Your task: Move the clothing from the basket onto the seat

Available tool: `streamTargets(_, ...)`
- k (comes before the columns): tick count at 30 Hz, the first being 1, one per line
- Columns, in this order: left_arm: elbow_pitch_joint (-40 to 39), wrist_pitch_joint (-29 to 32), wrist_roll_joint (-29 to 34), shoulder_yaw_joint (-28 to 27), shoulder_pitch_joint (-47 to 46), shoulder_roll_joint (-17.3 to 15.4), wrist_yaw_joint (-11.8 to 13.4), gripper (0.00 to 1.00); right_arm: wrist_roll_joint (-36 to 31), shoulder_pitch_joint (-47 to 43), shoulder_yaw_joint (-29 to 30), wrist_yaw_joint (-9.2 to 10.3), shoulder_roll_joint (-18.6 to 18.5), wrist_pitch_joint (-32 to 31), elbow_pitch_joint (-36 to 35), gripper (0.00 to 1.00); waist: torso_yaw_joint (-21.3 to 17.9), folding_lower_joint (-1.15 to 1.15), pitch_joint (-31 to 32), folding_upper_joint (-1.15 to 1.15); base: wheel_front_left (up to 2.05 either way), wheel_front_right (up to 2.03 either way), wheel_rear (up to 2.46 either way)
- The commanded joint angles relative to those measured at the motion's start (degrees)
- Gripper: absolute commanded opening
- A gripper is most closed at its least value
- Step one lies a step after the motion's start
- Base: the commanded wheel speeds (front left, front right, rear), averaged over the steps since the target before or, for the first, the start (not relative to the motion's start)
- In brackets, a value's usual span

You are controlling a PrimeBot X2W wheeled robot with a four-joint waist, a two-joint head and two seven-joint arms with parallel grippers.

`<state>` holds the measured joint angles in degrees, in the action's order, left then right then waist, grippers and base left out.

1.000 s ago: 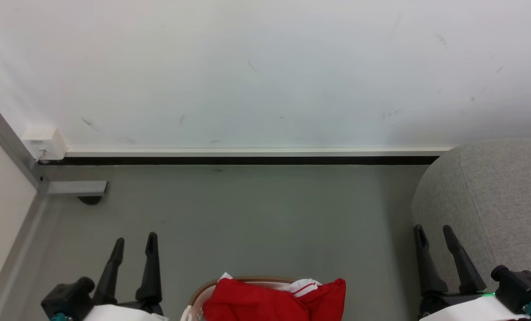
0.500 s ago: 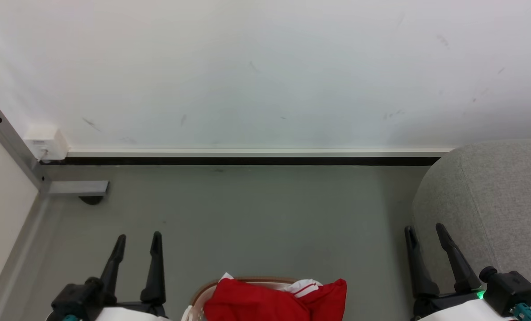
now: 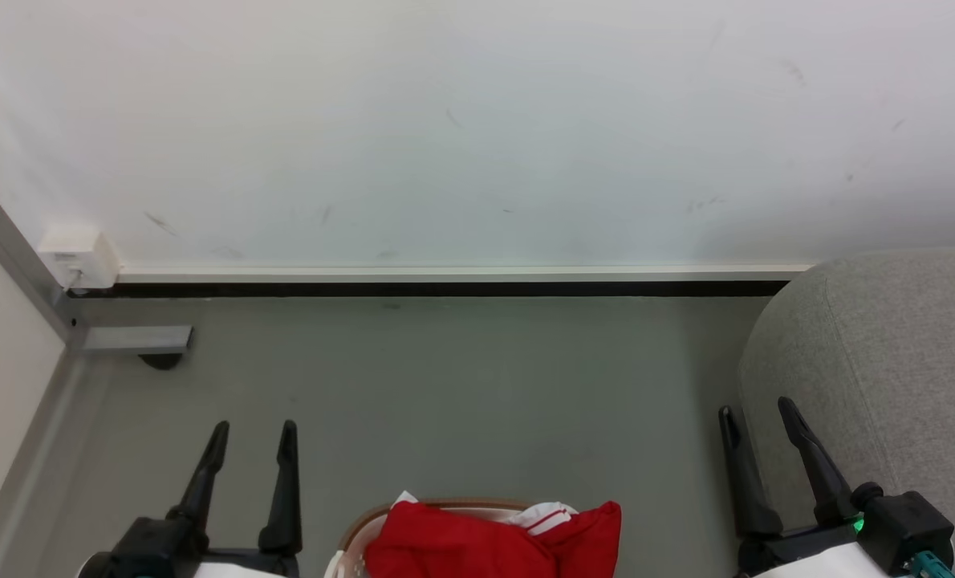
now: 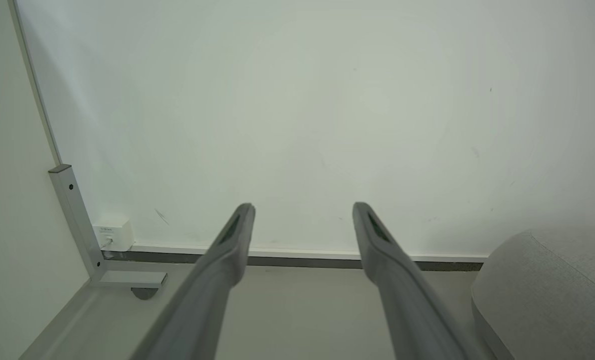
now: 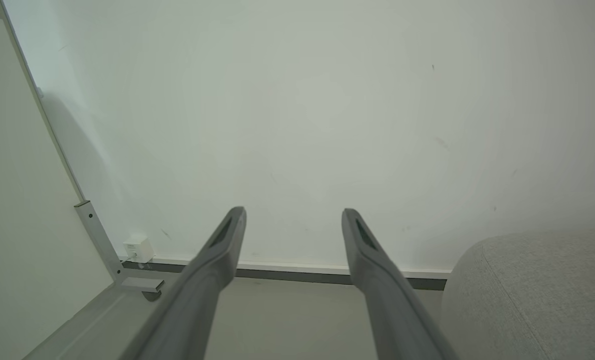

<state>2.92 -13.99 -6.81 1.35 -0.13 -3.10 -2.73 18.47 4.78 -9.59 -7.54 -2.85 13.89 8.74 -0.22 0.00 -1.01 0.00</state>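
Observation:
The red clothing [image 3: 477,542] with white striped trim lies heaped in the basket [image 3: 373,518], whose brown rim shows at the bottom middle of the head view. The grey seat [image 3: 887,361] rises at the right, also seen as the seat [image 4: 552,290] and the seat [image 5: 532,295] in the wrist views. My left gripper [image 3: 254,429] stands open to the left of the basket, nothing between its fingers. My right gripper [image 3: 757,407] is open too, at the seat's left edge, empty. Both point toward the wall: left gripper [image 4: 302,206], right gripper [image 5: 293,211].
A white wall [image 3: 477,128] with a dark baseboard [image 3: 445,287] runs across the back. A grey metal post [image 3: 12,249] with a foot bracket and a small white box [image 3: 76,255] stand at the left corner. Grey floor [image 3: 461,385] lies between the basket and wall.
Both grippers have slid inward toward the basket, the left one to the right, the right one to the left and slightly down. The clothing and basket have not moved.

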Motion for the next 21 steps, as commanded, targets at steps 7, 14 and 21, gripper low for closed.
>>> streamTargets(7, -0.59, -1.00, 3.76, 0.09, 0.92, -0.33, 0.19, 1.00, -3.26, 0.04, -0.70, 0.10, -0.07, 1.09, -0.20, 1.00, -0.14, 0.00, 0.38, 0.00, 0.00, 0.00, 0.00)
streamTargets(14, -0.75, -1.19, 5.02, 0.20, 0.92, -0.24, 0.10, 1.00, -3.51, -0.22, -0.48, 0.10, -0.07, 1.35, -0.42, 1.00, -0.09, 0.00, 0.44, 0.00, 0.00, 0.00, 0.00)
streamTargets(21, -0.81, -1.19, 4.86, -0.12, 0.99, -0.15, 0.28, 1.00, -2.91, -0.57, -0.45, 0.10, -0.07, 1.35, -0.53, 1.00, -0.13, 0.00, 0.28, 0.00, 0.00, 0.00, 0.00)
